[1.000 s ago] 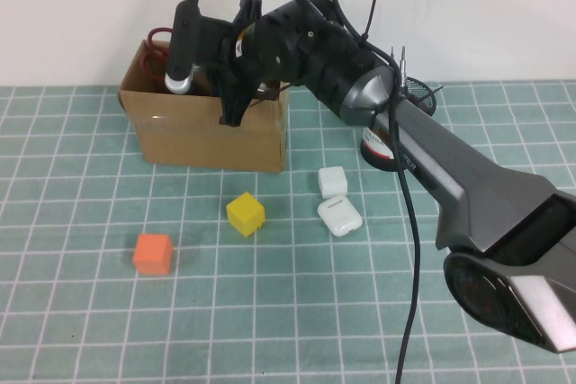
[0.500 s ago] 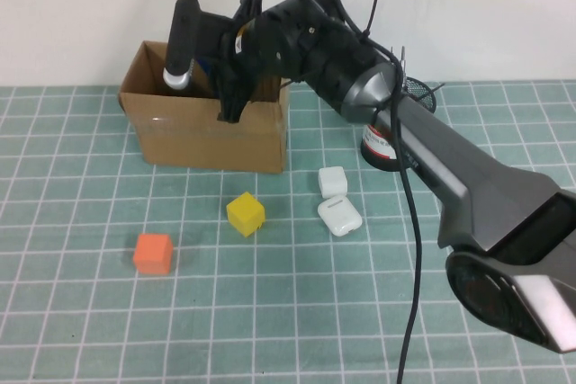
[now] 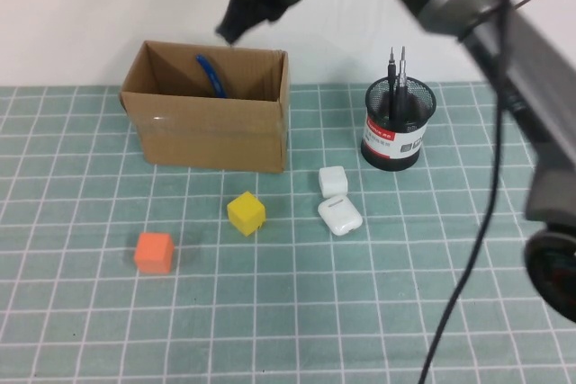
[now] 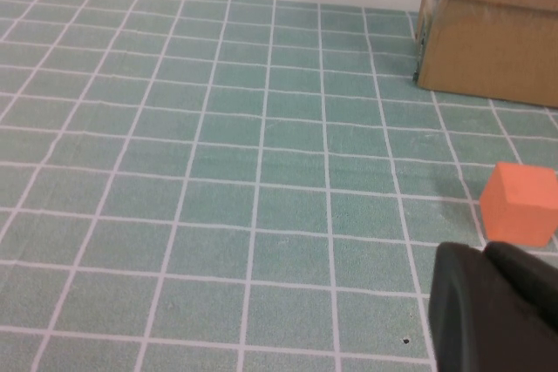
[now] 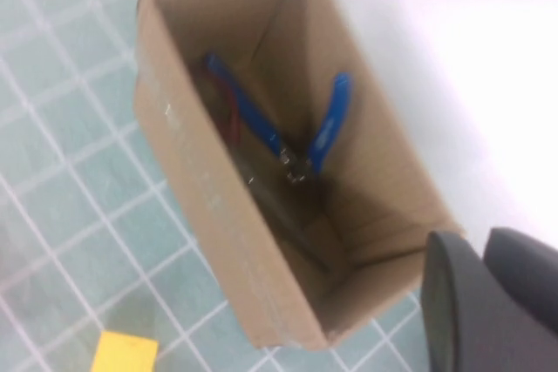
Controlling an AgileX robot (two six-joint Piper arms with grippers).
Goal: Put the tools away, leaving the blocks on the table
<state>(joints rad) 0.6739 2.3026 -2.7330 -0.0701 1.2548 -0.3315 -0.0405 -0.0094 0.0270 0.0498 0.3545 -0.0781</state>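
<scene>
Right gripper raised high above the rear rim of the cardboard box, near the top edge of the high view, blurred; fingers pressed together at the corner of the right wrist view, jaws clenched on nothing visible

Inside the box: blue-handled pliers lying on the floor of the carton, handles spread apart, with a red-handled item, likely the scissors, partly tucked beneath one blue handle; only a blue handle visible from the high view

In the black mesh cup, standing to the right of the box: two slim dark tools upright, tips up, too small to tell apart

On the teal gridded surface: yellow block in front of the box, orange block further forward and to the left, well apart from each other; two white rounded cases just right of the yellow block, nearly touching one another

Left gripper low over the surface, just beside the orange block in the left wrist view, out of frame in the high view; jaws clenched, empty
</scene>
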